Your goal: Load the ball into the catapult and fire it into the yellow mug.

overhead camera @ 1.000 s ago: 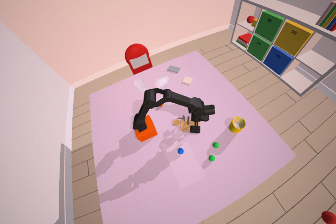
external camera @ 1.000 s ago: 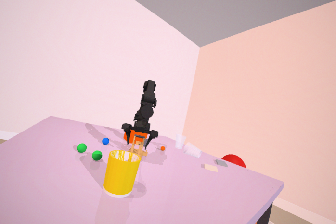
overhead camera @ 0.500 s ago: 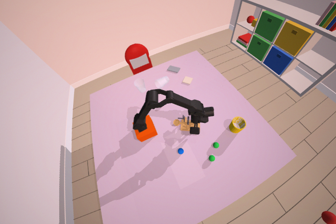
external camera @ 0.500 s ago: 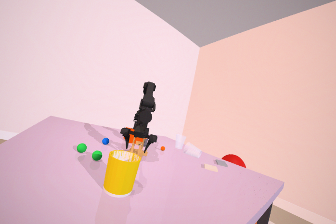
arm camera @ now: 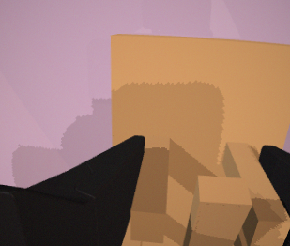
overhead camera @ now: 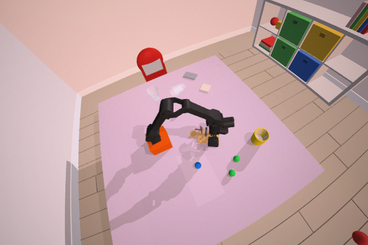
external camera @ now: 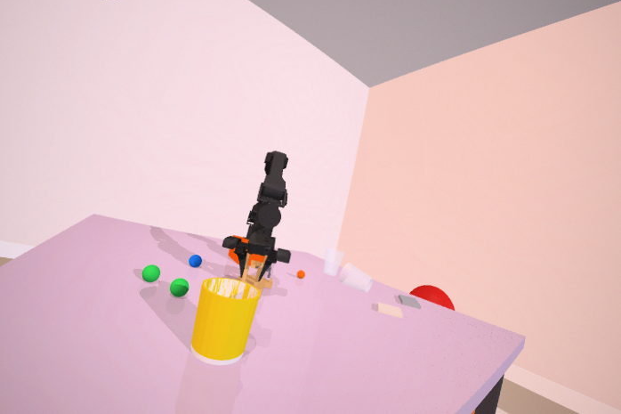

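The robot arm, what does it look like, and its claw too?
The robot arm is black all over, with chunky joints and a gap between two bars. Its claw is black too, with two smooth fingers narrowing toward their tips.
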`<action>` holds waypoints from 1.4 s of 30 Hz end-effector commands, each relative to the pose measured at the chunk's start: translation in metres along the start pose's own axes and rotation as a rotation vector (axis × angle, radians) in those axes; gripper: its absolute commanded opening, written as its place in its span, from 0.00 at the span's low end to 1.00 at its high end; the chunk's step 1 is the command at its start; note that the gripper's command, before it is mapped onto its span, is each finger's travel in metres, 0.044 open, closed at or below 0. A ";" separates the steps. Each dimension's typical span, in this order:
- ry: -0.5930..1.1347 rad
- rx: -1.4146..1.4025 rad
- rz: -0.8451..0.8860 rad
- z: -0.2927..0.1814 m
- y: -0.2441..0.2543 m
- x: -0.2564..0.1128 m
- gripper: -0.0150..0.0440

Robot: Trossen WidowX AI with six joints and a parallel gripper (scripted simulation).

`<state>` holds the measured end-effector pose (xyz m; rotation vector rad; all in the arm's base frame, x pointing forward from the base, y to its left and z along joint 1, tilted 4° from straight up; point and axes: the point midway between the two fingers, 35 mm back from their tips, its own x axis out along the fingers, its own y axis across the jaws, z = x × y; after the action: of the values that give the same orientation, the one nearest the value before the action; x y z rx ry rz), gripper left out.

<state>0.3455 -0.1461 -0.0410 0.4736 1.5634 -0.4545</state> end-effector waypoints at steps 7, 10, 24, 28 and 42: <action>0.000 0.000 0.000 0.000 0.000 -0.047 0.25; 0.000 0.000 0.000 0.000 0.000 -0.050 0.25; 0.000 -0.002 0.000 0.003 0.001 -0.031 0.25; 0.000 -0.002 0.001 0.003 0.001 -0.024 0.25; 0.000 -0.004 0.001 0.003 0.001 -0.001 0.25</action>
<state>0.3470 -0.1465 -0.0383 0.4745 1.5717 -0.4540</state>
